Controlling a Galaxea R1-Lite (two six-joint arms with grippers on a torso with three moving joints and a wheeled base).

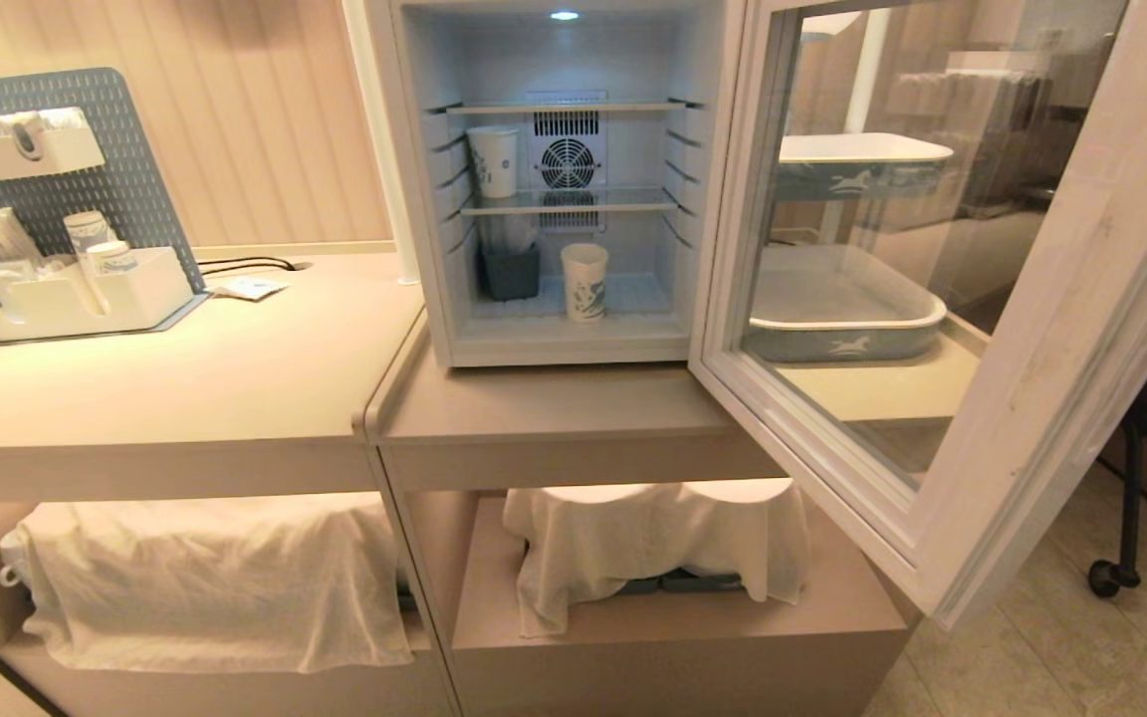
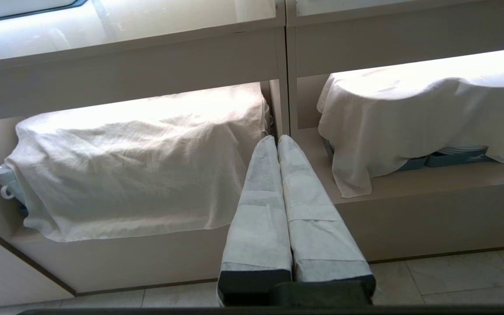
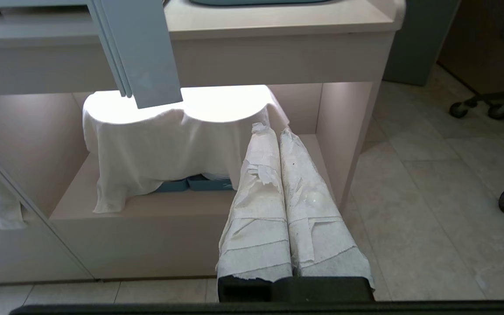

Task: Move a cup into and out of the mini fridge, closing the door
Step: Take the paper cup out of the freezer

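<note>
Both jaws, left gripper [image 2: 277,139] and right gripper [image 3: 270,130], pressed together empty, far below cup [image 1: 583,282].

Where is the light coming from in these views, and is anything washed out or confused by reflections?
Head view: a lamp in the fridge ceiling lights its inside; the open door glass mixes reflections with the trays seen through it. Left wrist view: the counter glares white, and the cloths are bright on top. Right wrist view: the cloth's top is blown out under shelf lighting.
</note>
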